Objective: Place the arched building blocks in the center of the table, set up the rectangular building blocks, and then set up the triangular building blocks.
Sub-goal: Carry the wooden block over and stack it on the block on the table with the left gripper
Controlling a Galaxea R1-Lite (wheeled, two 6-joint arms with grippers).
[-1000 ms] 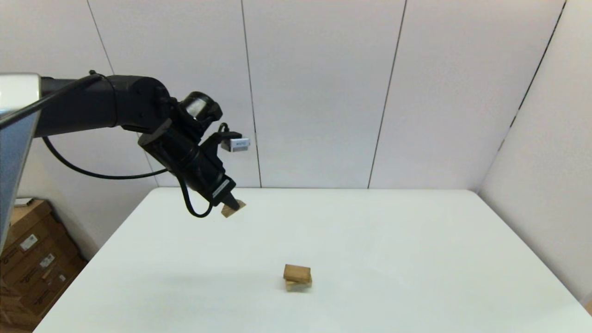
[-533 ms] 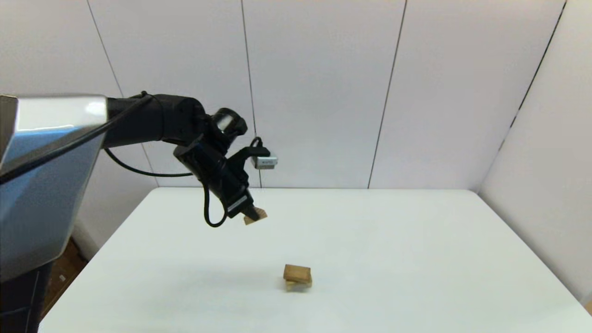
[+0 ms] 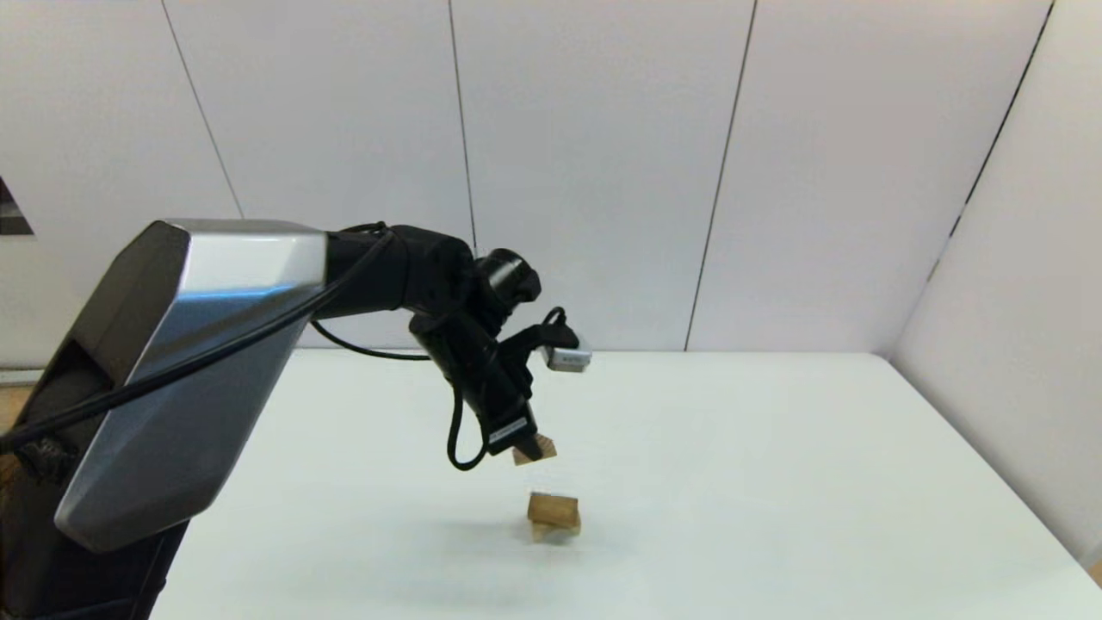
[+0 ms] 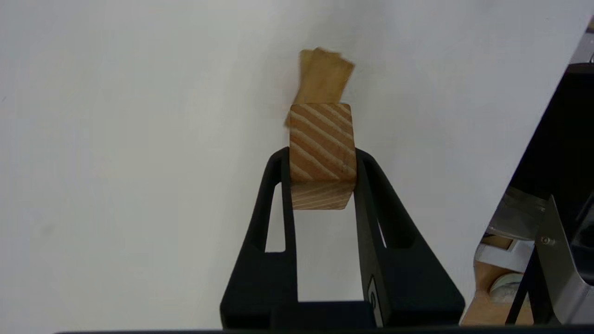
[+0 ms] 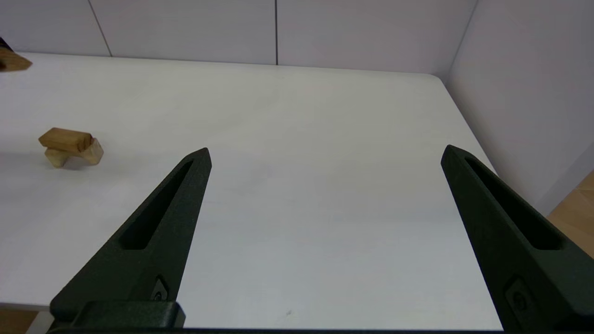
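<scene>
On my feed the triangular building blocks (image 3: 535,449) piece hangs in the air, pinched between the two black fingers (image 4: 371,185) of the left gripper (image 3: 525,448). From the left wrist camera I can see the fingers closed snugly against two opposite faces of the wedge, its striped end grain turned toward the lens and its far end sticking out past the fingertips. It sits above the table (image 3: 775,448) and touches nothing else.

Just below and slightly forward of it, near the middle of the tabletop, stands the small stack: the rectangular building blocks (image 3: 553,508) bar lies flat on top of the arched building blocks (image 3: 555,530) piece, which rests on the white surface with its notch facing down. In the right wrist view I can make out the bar lying a little askew across the arch, one end overhanging. The wedge is near the stack but clearly apart from it; in the left wrist view the stack shows just beyond the wedge's far end.

The left arm reaches in from the left side of the head view, its silver upper casing filling the lower left corner, a black cable looping beside the wrist.

The right gripper (image 5: 325,153) is off to the right side of the table, high over its near part, fingers spread wide with nothing between them
</scene>
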